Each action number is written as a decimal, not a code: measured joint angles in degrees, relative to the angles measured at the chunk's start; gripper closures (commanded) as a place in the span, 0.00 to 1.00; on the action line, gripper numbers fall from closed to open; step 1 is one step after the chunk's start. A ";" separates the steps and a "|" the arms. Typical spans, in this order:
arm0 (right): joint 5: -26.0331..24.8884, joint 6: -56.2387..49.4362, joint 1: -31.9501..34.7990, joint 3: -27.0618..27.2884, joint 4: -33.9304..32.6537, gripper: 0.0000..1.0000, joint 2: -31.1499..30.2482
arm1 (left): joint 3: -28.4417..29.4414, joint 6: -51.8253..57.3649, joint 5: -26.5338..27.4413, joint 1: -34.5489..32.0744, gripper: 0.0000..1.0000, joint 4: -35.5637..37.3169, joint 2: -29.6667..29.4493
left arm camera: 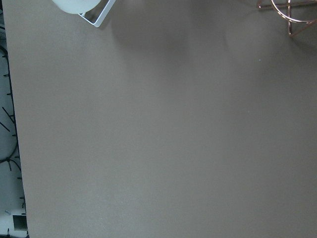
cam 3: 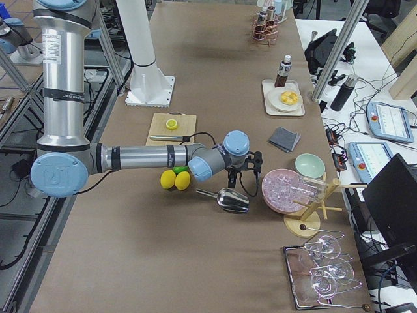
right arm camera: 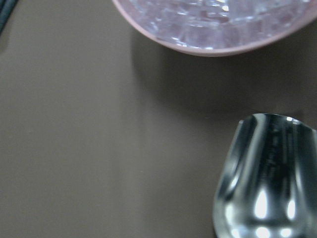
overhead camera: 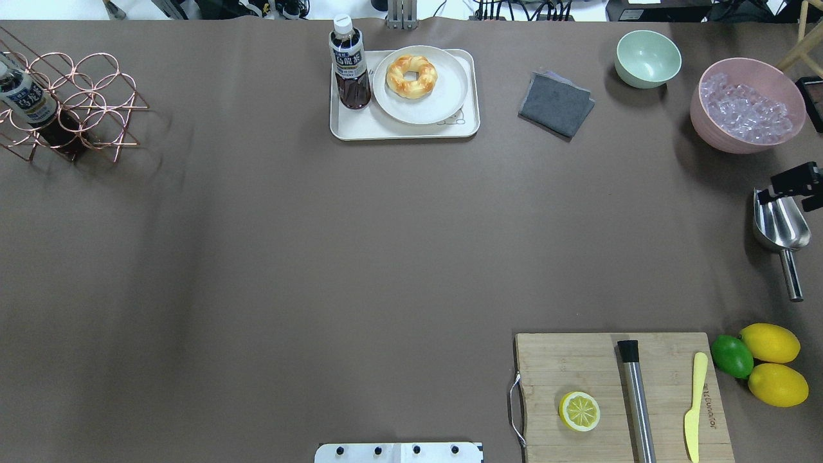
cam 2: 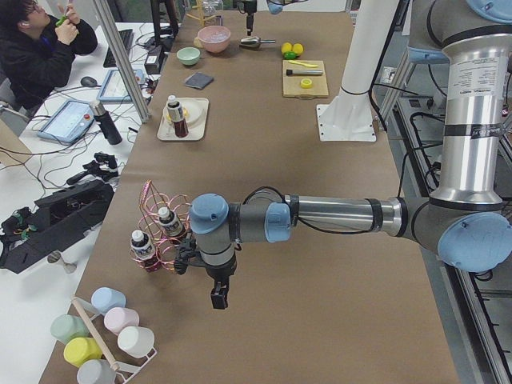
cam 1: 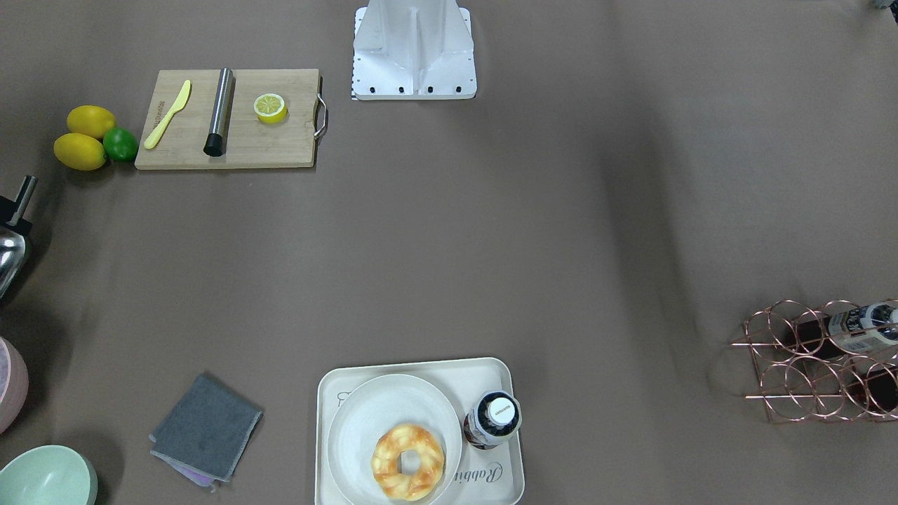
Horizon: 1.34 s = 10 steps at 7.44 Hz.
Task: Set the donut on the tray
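The donut (cam 1: 408, 463), a golden-yellow and orange-brown ring, lies on a round off-white plate (cam 1: 365, 414). The plate stands on the cream tray (cam 1: 421, 366) at the table's far edge, and a dark drink bottle (cam 1: 493, 419) stands on the tray beside it. From overhead the donut (overhead camera: 411, 76) shows on the tray (overhead camera: 405, 132). My left gripper (cam 2: 218, 298) hangs over bare table by the copper wine rack, far from the tray; I cannot tell whether it is open or shut. My right gripper (cam 3: 242, 171) hangs over the metal scoop by the pink bowl; its jaws are not clear.
A copper wine rack (overhead camera: 71, 103) with bottles stands far left. A grey cloth (overhead camera: 556, 103), a green bowl (overhead camera: 647, 58) and a pink bowl of ice (overhead camera: 746, 106) lie far right. A metal scoop (overhead camera: 781, 231), a cutting board (overhead camera: 617, 399) with a lemon half (overhead camera: 579, 411), and lemons with a lime (overhead camera: 768, 363) lie near right.
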 measured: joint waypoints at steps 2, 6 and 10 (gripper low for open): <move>-0.23 -11.44 5.00 1.65 -10.70 0.01 -1.86 | -0.20 0.00 0.00 -0.36 0.02 0.00 0.19; -9.07 -43.66 18.05 6.02 -51.54 0.01 5.67 | -0.19 0.00 0.00 -0.72 0.02 0.00 0.47; -11.25 -47.02 19.77 -0.87 -48.36 0.00 4.57 | -0.06 0.26 0.18 -0.70 0.02 -0.15 0.44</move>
